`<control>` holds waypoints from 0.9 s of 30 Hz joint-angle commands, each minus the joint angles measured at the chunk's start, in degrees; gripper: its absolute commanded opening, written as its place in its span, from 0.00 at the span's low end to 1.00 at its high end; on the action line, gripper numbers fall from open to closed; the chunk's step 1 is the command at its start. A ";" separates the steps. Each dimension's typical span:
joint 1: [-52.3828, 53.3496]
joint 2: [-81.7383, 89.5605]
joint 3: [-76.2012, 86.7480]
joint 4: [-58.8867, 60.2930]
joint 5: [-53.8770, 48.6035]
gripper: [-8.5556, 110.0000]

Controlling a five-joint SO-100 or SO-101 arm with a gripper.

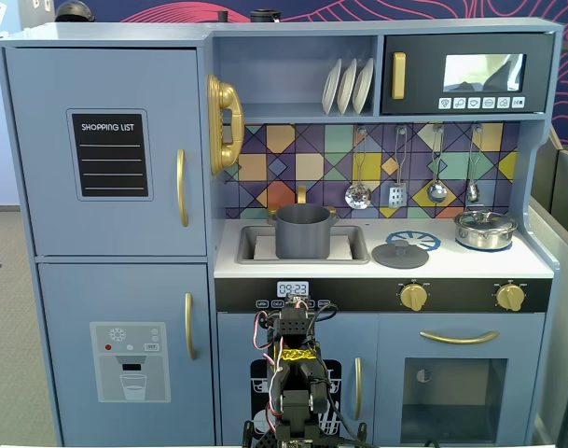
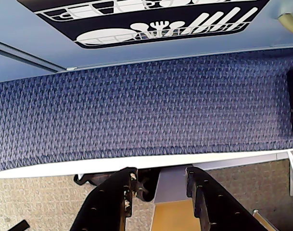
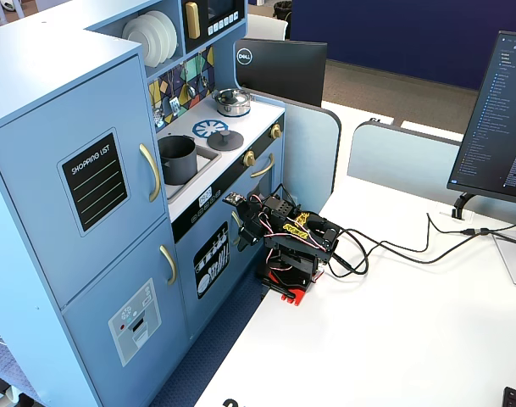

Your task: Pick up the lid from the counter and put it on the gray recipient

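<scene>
Though flat, matte round lid (image 1: 400,254) knobbed.

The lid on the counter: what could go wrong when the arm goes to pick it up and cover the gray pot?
1. The lid lies flat with only a small knob, so the jaws may slip off.
2. The steel pot stands close beside it and could be bumped.
3. The gray pot sits in the sink recess, so a tilted lid might catch on its rim.
</scene>
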 commanded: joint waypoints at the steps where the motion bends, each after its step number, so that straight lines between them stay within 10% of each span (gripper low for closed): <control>1: 3.34 -0.44 0.00 9.76 2.20 0.07; 27: 4.83 -7.38 -29.44 4.22 -2.02 0.07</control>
